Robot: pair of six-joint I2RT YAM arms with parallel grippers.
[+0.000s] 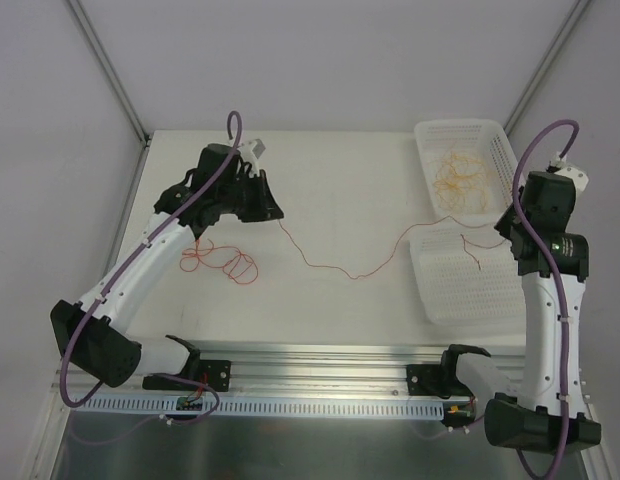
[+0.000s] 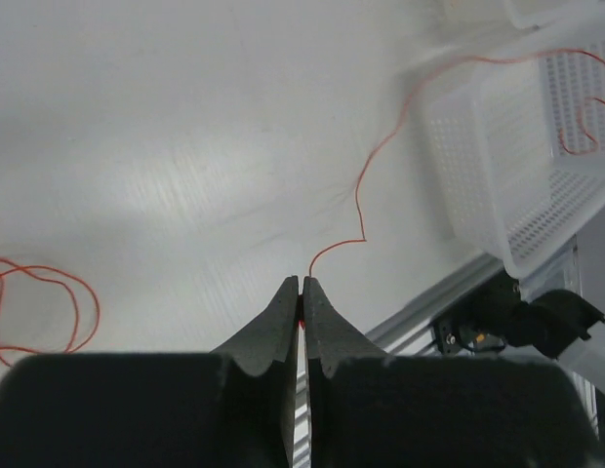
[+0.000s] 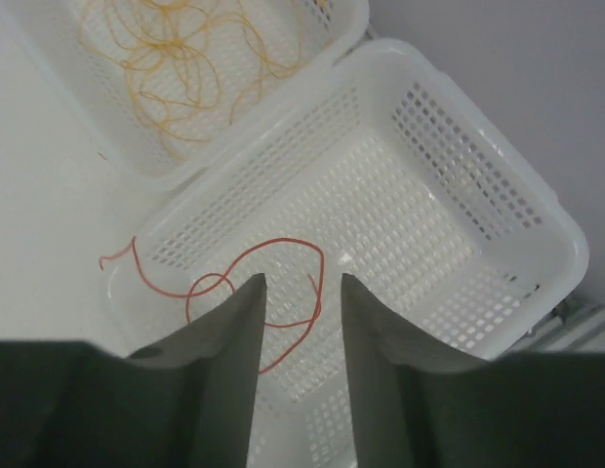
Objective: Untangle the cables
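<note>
In the top view the left gripper (image 1: pixel 277 212) sits at about 10 o'clock on the table (image 1: pixel 340 180). A single red cable (image 1: pixel 355 274) runs from its tip towards 3 o'clock. The cable's long axis lies nearly left to right, dips towards 6 o'clock midway, then climbs over the rim of the near basket (image 1: pixel 430 300). It seems to be held out like this to keep one strand drawn apart from the rest. A loose red coil (image 1: pixel 222 262) lies at 7 o'clock of that gripper; I cannot tell whether it joins the stretched strand. The yellow-orange cables (image 1: pixel 460 176) sit heaped in the far basket (image 1: pixel 510 150) at 2 o'clock. The right gripper (image 1: pixel 507 232) hangs over the near basket, its fingers hidden from above. In the left wrist view the left gripper (image 2: pixel 302 292) has its fingers pressed together, pinching the red cable (image 2: pixel 363 200). From there the cable heads off towards 1 o'clock and the near basket (image 2: pixel 478 185), and the red coil (image 2: pixel 59 292) shows at 9 o'clock. In the right wrist view the right gripper (image 3: pixel 302 292) has its fingers spread and grips nothing. The curled end of the red cable (image 3: pixel 249 255) is falling towards the near basket (image 3: pixel 566 244) beneath them, its tail trailing over the rim towards 9 o'clock. The yellow-orange cables (image 3: pixel 176 68) fill the far basket (image 3: pixel 353 19) at 11 o'clock, so the colours look sorted one to each basket.
</note>
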